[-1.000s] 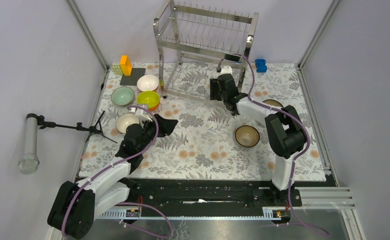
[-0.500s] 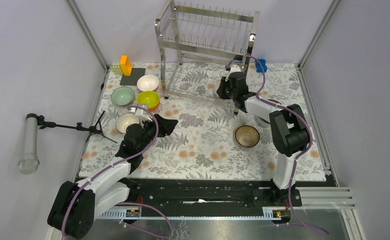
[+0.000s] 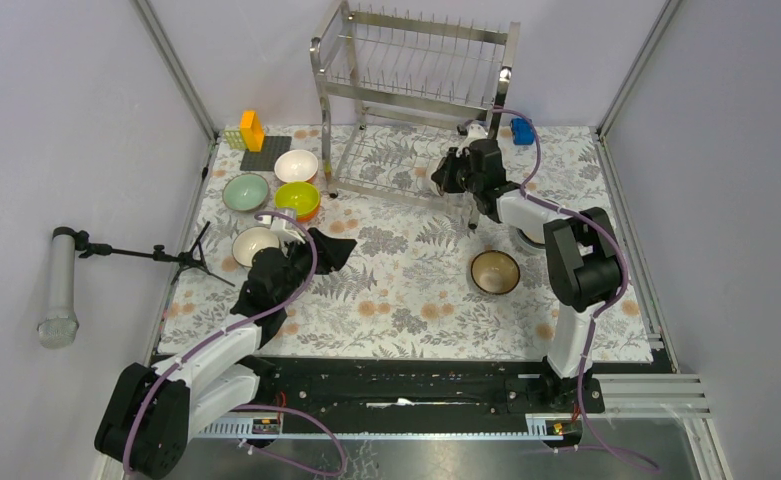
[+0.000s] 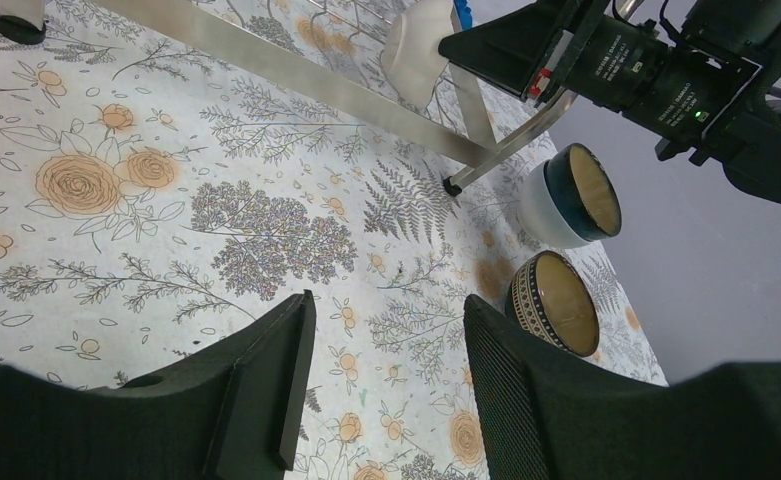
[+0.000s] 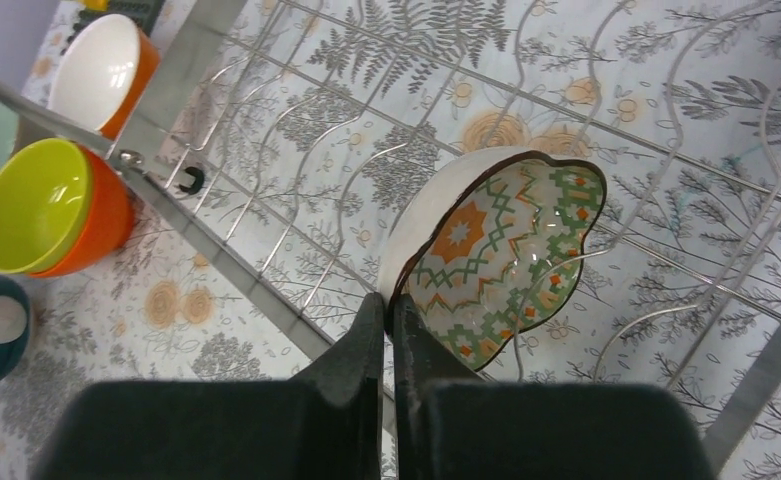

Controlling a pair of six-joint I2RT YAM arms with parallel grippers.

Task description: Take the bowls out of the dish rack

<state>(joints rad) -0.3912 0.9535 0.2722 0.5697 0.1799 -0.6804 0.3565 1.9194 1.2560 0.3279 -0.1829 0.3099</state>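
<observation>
Left gripper: low over floral surface, jaws apart, nothing between them. Brown bowl upright on surface, mid-right. Farther back: right gripper, jaws clamped on rim of patterned bowl, which stands on edge in lower tier of dish rack.

The shiny two-tier dish rack stands at upper centre. At its lower shelf's right end a scalloped patterned bowl tilts on edge, rim pinched by the right gripper. A white bowl and a pale green bowl sit upright at left, and a brown-gold bowl sits right of centre.
</observation>
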